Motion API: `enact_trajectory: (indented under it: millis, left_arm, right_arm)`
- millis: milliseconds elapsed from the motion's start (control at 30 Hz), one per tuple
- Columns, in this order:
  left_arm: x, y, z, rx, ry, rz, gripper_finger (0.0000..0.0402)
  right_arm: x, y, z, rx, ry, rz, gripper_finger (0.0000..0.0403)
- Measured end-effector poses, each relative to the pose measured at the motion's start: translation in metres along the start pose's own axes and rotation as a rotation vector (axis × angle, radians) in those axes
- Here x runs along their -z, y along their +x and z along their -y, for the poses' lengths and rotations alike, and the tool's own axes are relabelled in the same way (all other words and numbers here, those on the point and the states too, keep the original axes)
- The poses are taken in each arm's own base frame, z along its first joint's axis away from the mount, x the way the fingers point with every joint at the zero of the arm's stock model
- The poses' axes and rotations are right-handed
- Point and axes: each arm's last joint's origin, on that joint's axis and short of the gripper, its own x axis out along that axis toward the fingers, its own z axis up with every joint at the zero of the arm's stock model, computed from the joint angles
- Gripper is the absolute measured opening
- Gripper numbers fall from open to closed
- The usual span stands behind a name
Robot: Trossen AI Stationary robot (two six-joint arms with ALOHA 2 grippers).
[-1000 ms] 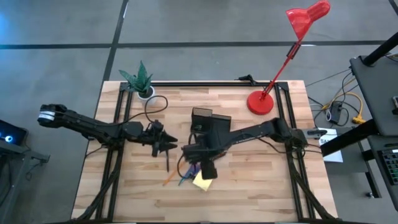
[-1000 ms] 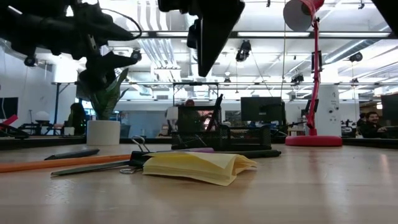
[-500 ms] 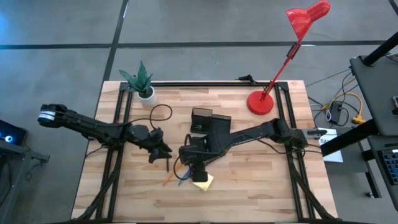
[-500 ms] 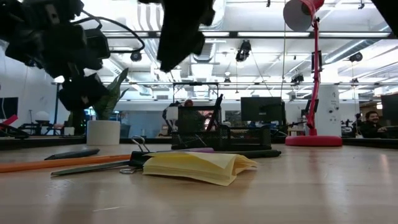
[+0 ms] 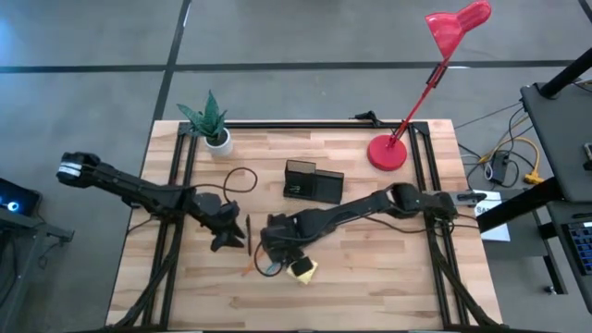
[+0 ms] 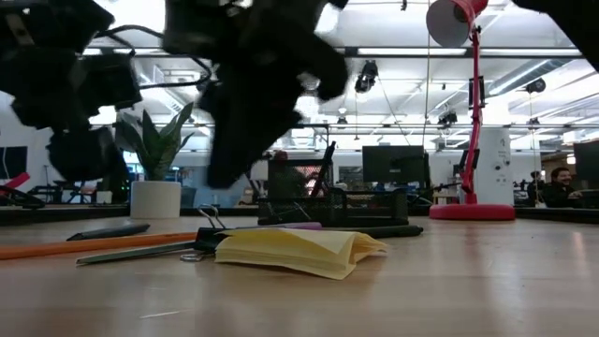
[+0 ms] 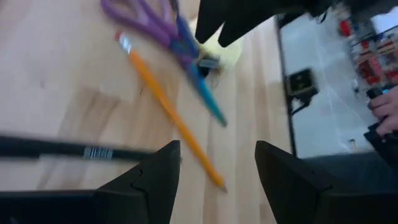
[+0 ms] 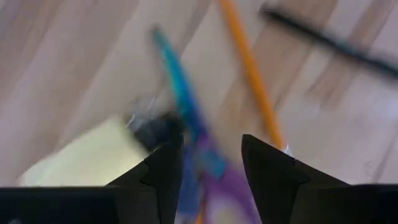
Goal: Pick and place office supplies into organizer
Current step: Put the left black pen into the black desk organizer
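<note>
high: we hold both grippers low over the supplies, organizer [image 5: 313,181] beyond | left wrist: left gripper [image 7: 217,168] spread above orange pencil [image 7: 168,109] | right wrist: right gripper [image 8: 204,163] spread over scissors [image 8: 214,180]; crowding risks collision, scattering pieces

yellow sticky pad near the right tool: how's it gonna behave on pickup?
Likely floppy: in the low view the sticky pad has top sheets curling up at one end, so a pinch may lift only a few leaves. Probably light, and it lies flat on the table, so a push would slide it rather than roll it.
</note>
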Motion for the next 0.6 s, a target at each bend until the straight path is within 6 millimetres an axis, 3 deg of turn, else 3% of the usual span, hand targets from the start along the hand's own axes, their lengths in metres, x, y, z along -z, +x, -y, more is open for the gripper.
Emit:
enact_trajectory:
  millis: [100,267,400,600]
  left_arm:
    - [0.006,0.001,-0.001,-0.04,-0.072,-0.038,0.0193]
    - [0.015,0.001,-0.004,-0.203,-0.29,0.015,0.0193]
    - [0.009,0.001,-0.003,-0.29,-0.445,0.179,0.0193]
    - [-0.01,0.003,0.007,-0.463,-0.445,0.326,0.0169]
  right_arm:
    - [-0.005,0.008,0.007,0.067,-0.022,0.04,0.0153]
    - [-0.004,0.005,0.022,0.099,0.003,0.054,0.0153]
    - [0.007,-0.003,0.036,0.183,0.119,-0.063,0.0153]
    - [0.024,-0.03,0.045,0.274,0.283,-0.266,0.0153]
